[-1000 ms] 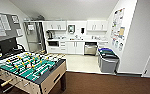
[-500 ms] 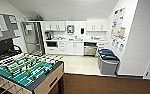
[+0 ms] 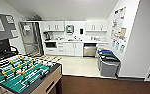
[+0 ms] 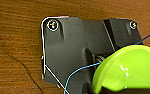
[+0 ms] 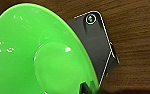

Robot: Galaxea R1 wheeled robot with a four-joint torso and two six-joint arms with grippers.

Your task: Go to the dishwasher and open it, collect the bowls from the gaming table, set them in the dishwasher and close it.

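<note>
- Dishwasher (image 3: 89, 49): I see it under the counter (image 3: 76, 41) at the far end of the kitchenette, stainless front, set between white cabinet doors (image 3: 74, 49) and the grey bins (image 3: 108, 63). I judge the top of its door to stand slightly ajar, showing a dark gap; I cannot confirm it from here.
- Gaming table (image 3: 21, 73): the table-football table sits close at the near left of the head view, green field and rods visible. I see no bowls on it.
- Left wrist view: a lime-green bowl (image 4: 127, 72) lies close against the wrist hardware, above brown wood-grain flooring (image 4: 16, 37). I cannot tell how the jaws stand, nor whether they grasp this bowl.
- Right wrist view: a bright green bowl (image 5: 38, 55) shows large, hollow towards the camera. Again I cannot tell the state of the jaws.
- Step in hand, by my judgement: bowls collected, transfer to the dishwasher under way. The base stands on brown carpet (image 3: 103, 86), well apart from the appliance, with pale kitchen floor (image 3: 78, 66) between.
- Next move calls for: a straight drive across the open floor, keeping between the table corner and the bins; both arms kept level so the bowls do not tip; a stop squarely before the door.
</note>
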